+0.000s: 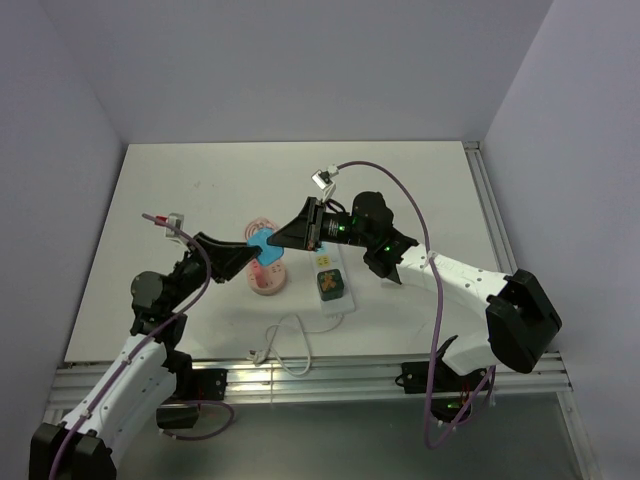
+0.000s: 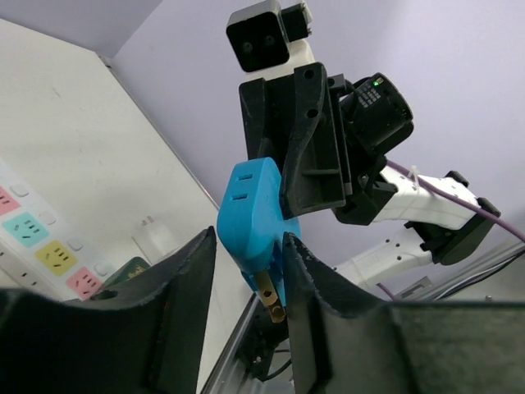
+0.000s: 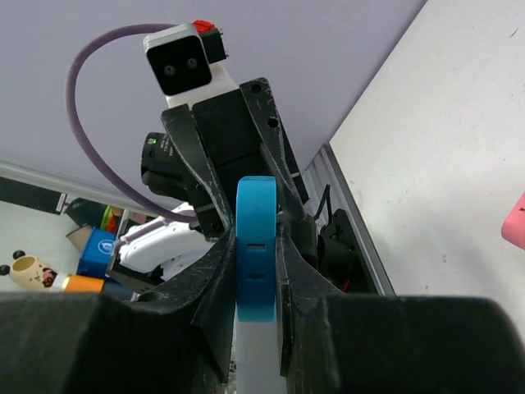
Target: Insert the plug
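1. step in hand: a mid-air handover. the blue plug (image 2: pixel 250 217) hangs above the desk (image 1: pixel 420 190), just left of the power strip (image 1: pixel 337 300), between the two arms.
2. the right pincer (image 3: pixel 256 246) is clamped on the plug's body, fingers pressed to both flat sides.
3. the left pincer (image 2: pixel 246 242) straddles the prong end. one finger touches, but i cannot tell whether the other bears on it.
4. the plug's long axis runs pincer to pincer, roughly level over the desk. its brass prong (image 2: pixel 271 300) points toward the left wrist, not down at the strip.
5. next, as i judge it: one pincer must take sole hold, turn the prongs downward, and line them up over a socket on the strip.
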Controlling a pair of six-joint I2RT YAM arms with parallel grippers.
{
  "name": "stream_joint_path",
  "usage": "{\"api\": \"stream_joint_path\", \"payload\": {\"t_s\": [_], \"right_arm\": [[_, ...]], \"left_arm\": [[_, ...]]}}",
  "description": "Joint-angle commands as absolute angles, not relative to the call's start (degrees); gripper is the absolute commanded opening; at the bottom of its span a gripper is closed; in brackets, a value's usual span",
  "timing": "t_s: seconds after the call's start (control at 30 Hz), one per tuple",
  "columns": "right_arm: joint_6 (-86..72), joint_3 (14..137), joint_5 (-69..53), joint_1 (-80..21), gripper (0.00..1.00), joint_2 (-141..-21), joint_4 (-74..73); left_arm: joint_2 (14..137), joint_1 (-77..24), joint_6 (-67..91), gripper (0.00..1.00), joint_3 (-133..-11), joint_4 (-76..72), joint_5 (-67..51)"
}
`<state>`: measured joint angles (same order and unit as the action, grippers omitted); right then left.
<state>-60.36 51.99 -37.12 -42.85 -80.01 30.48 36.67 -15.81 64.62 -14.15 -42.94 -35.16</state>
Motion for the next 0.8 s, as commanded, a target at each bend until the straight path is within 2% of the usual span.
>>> {"api": "stream_joint_path", "payload": {"t_s": [0.0,0.03,0.2,0.27,0.33,0.37,0.4,0.77], "right_arm": [[-59.94,51.50,-38.67,-42.63,0.00,-79.63,34.01],[-60.20,51.42,-38.67,-42.63,0.00,-79.63,34.19],[-61.08,51.42,-38.67,-42.71,0.00,-80.16,35.33],[-62.57,51.24,-39.02,-42.63,0.00,-80.77,37.26],[-63.89,51.06,-39.55,-42.71,0.00,-81.47,40.24],[-65.20,50.89,-40.25,-42.63,0.00,-82.08,41.12],[-65.65,50.80,-40.34,-42.63,0.00,-82.26,42.18],[-69.17,50.10,-41.75,-42.71,0.00,-84.99,47.29]], "left_arm": [[37.53,-14.86,67.05,0.40,-15.73,-50.08,-38.05],[37.96,-14.68,67.32,0.35,-15.65,-50.62,-38.67],[38.32,-14.59,68.82,0.31,-14.50,-53.70,-39.73],[37.88,-14.59,68.99,0.22,-13.89,-55.28,-40.08],[37.71,-14.59,69.17,0.08,-13.71,-55.81,-40.25],[37.71,-14.59,69.17,0.07,-13.62,-55.81,-40.34],[37.62,-14.59,69.08,0.01,-13.62,-55.55,-40.34],[36.56,-14.59,67.94,0.00,-14.24,-53.88,-40.25]]}}
